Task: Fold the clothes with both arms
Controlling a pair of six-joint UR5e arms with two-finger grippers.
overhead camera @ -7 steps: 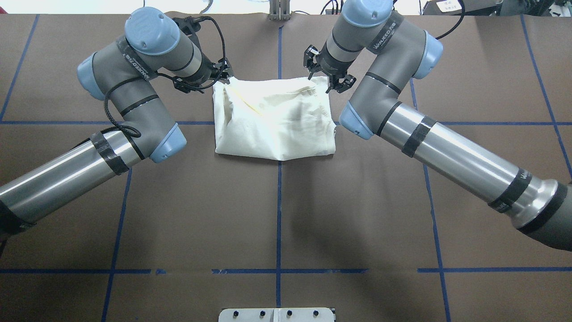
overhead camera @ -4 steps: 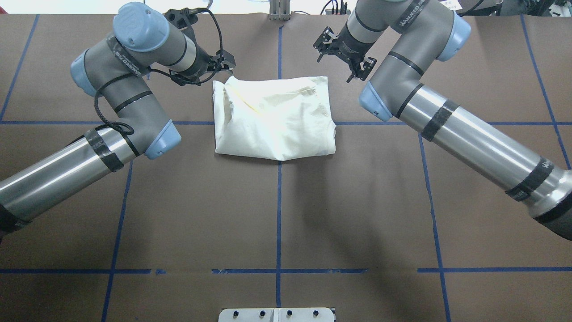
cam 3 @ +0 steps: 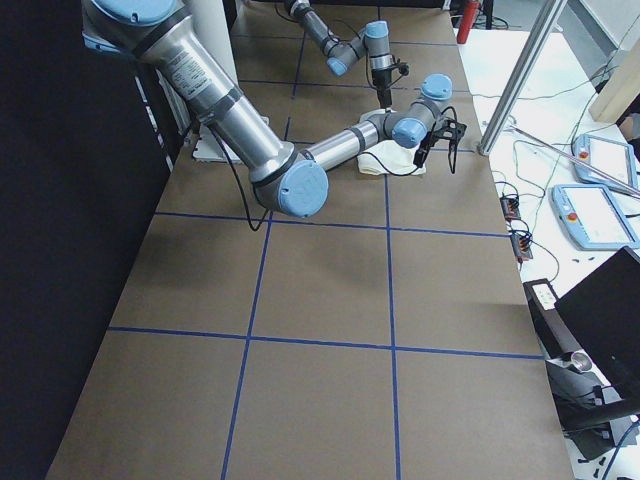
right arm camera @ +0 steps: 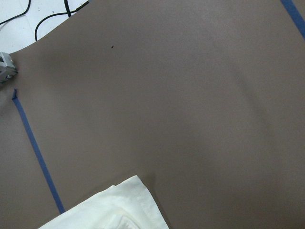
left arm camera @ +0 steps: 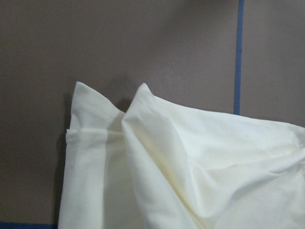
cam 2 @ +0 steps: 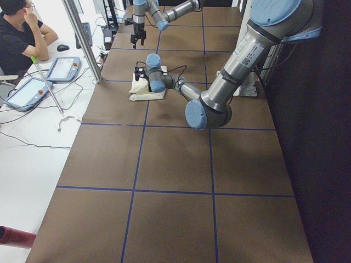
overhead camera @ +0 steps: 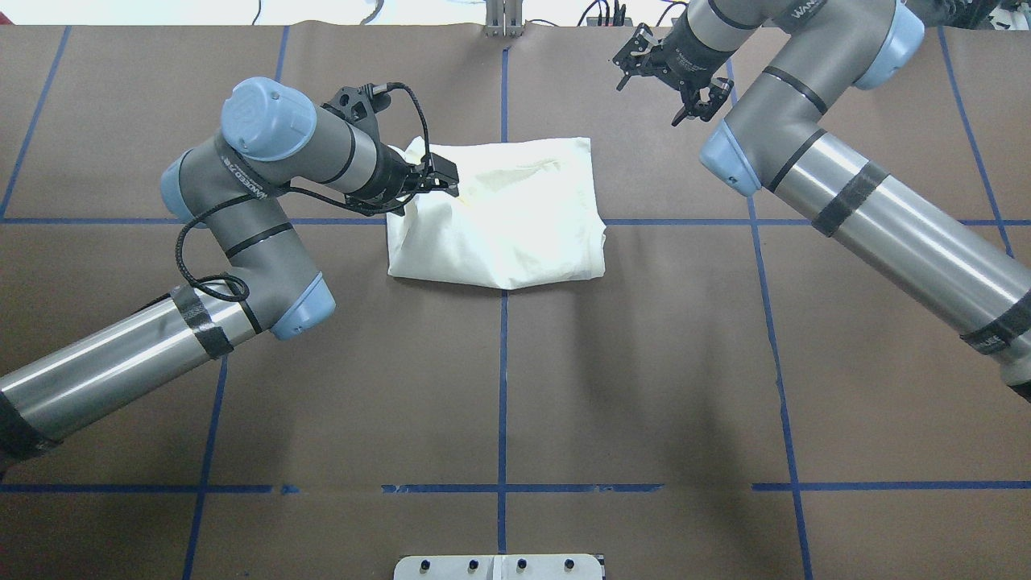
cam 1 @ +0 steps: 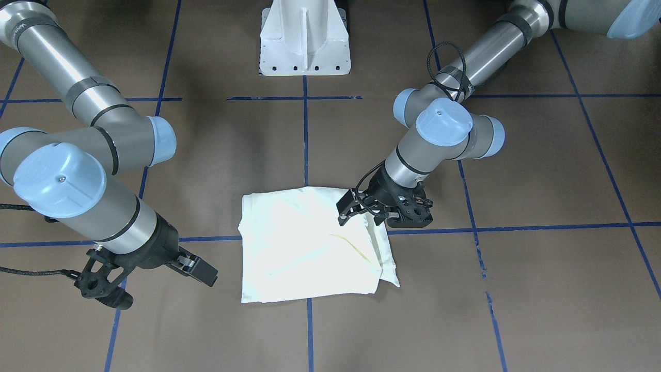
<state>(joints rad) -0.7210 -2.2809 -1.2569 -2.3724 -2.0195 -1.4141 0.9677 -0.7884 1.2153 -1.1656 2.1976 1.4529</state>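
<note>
Our left gripper [overhead camera: 445,180], fingers spread, hangs over the far left corner of the folded cream T-shirt [overhead camera: 515,217]; we cannot tell whether it touches. The shirt lies plain side up on the brown worktop [overhead camera: 499,379]. Our right gripper [overhead camera: 651,98], also spread, hangs apart beyond the shirt's far right corner.

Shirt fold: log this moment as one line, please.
shirt: folded, flat on table | left gripper: open, over shirt's far-left part | right gripper: open, off shirt, beyond far-right corner

Matt cream cloth T-shirt [overhead camera: 515,234], matt brown table [overhead camera: 644,362]
</note>
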